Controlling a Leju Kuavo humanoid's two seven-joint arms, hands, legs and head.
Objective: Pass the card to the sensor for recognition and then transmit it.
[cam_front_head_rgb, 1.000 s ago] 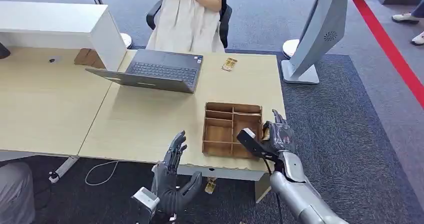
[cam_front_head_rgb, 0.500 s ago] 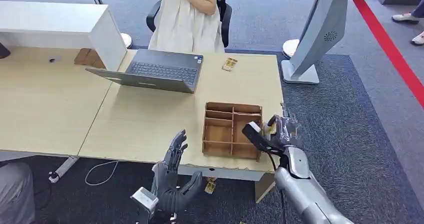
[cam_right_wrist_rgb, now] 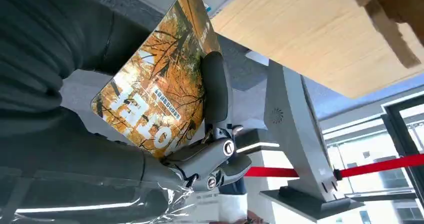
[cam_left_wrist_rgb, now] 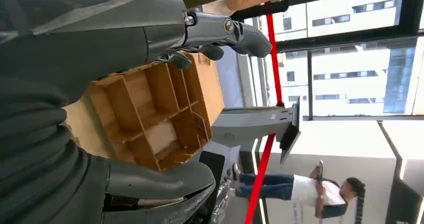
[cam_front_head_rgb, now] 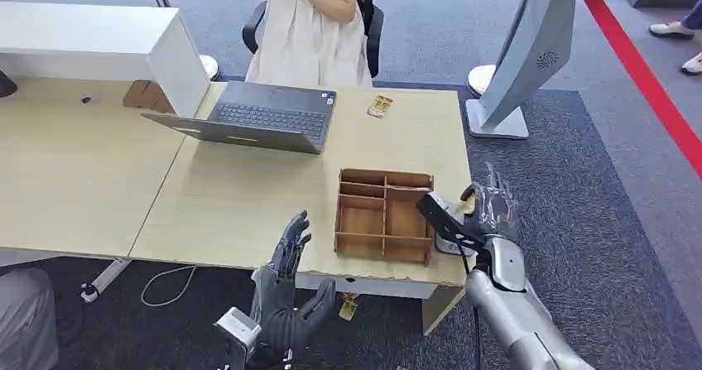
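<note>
Right wrist view: the card (cam_right_wrist_rgb: pixel 155 91), held in the right hand (cam_right_wrist_rgb: pixel 50 58), has an orange autumn-tree face printed with large white capitals. They are seen turned and are partly covered by the fingers, and they appear to read "OTEL", though the first letter cannot be told. A fine line of white characters beside the capitals is too small to read. Head view: the laptop (cam_front_head_rgb: pixel 265 117), at about 10 o'clock from the wooden tray (cam_front_head_rgb: pixel 384 178), has a small blue sticker (cam_front_head_rgb: pixel 330 98) at one corner, illegible. A small printed slip (cam_front_head_rgb: pixel 380 105) lies on the table at 12 o'clock from the tray, and its print is also illegible.
</note>
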